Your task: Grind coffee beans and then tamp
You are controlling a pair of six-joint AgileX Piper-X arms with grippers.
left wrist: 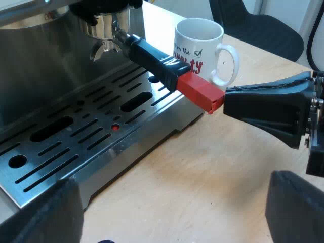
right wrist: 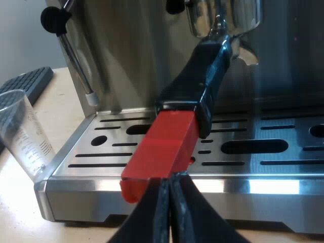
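The metal holder [left wrist: 107,26] is locked into the espresso machine's front [left wrist: 45,61], and its dark handle [left wrist: 152,56] sticks out over the drip tray [left wrist: 76,147] and ends in red [left wrist: 200,91]. My right gripper [right wrist: 169,183] is shut, its fingers pressed together with nothing between them, tips right at the red end [right wrist: 159,152]. The left wrist view has that gripper [left wrist: 263,109] touching the tip of the red end. My left gripper [left wrist: 169,205] is open wide, low over the table just off the drip tray's edge.
A white mug [left wrist: 200,48] with printed lettering stands on the table beyond the handle, beside the machine. A clear measuring glass [right wrist: 23,134] stands by the drip tray's corner under the steam wand [right wrist: 76,66]. A dark chair [left wrist: 263,25] is past the table edge.
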